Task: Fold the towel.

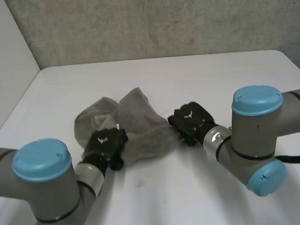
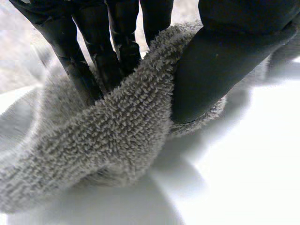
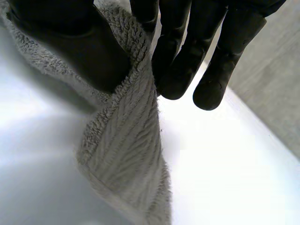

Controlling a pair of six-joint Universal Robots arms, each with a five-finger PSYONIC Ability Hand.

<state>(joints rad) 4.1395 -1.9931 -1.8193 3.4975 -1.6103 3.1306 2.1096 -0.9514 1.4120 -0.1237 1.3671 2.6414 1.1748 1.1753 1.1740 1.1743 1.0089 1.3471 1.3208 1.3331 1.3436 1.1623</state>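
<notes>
A small grey towel (image 1: 135, 126) lies crumpled in the middle of the white table (image 1: 189, 79). My left hand (image 1: 107, 144) sits at the towel's near left edge. In the left wrist view the towel (image 2: 108, 140) is pinched between its thumb (image 2: 220, 65) and its fingers (image 2: 101, 56). My right hand (image 1: 191, 121) is at the towel's right edge. Its thumb (image 3: 89, 51) and fingers (image 3: 183, 56) clamp a fold of the towel (image 3: 126, 145), which hangs down from the grip toward the table.
A grey wall (image 1: 159, 19) runs behind the table's far edge. Bare white tabletop (image 1: 171, 193) lies in front of the towel and beyond it. My two arms (image 1: 46, 176) come in from the near corners.
</notes>
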